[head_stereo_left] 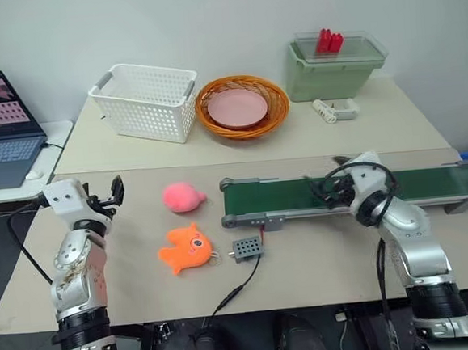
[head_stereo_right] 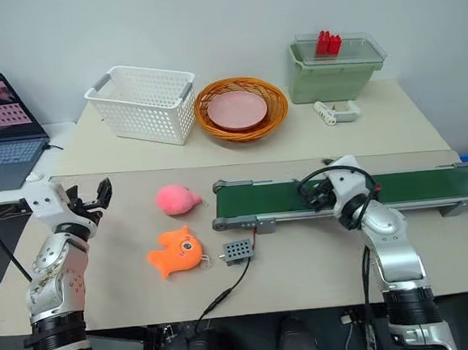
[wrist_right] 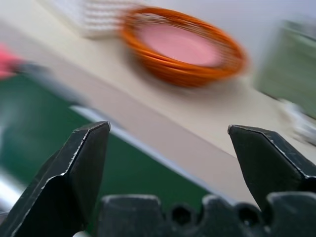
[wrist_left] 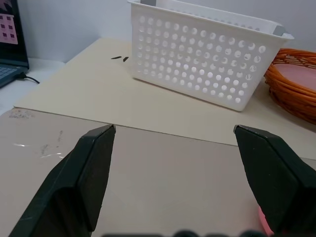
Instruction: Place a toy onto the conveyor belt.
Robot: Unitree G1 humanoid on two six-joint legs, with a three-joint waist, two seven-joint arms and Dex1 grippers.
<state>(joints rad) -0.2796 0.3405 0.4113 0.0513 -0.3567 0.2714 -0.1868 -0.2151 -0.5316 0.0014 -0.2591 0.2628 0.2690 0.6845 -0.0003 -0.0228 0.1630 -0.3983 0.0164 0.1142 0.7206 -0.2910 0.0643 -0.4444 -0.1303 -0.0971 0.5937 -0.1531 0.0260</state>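
Observation:
The toy [head_stereo_left: 185,248], a small orange plush fish, lies on the table just left of the conveyor belt's near end. The dark-green conveyor belt [head_stereo_left: 429,184] in its grey frame runs across the right half of the table. My left gripper [head_stereo_left: 111,194] hovers open over the table's left side, well left of the toy, with nothing between its fingers [wrist_left: 89,173]. My right gripper [head_stereo_left: 326,190] hangs over the middle of the belt, pointing left, open and empty, its fingers [wrist_right: 79,168] wide apart.
A pink rounded plush [head_stereo_left: 182,197] lies just behind the toy. A small grey box [head_stereo_left: 247,248] with a cable sits near the belt's left end. At the back stand a white basket [head_stereo_left: 147,101], an orange woven basket [head_stereo_left: 243,106] and a green bin [head_stereo_left: 335,66]. A laptop [head_stereo_left: 2,128] is far left.

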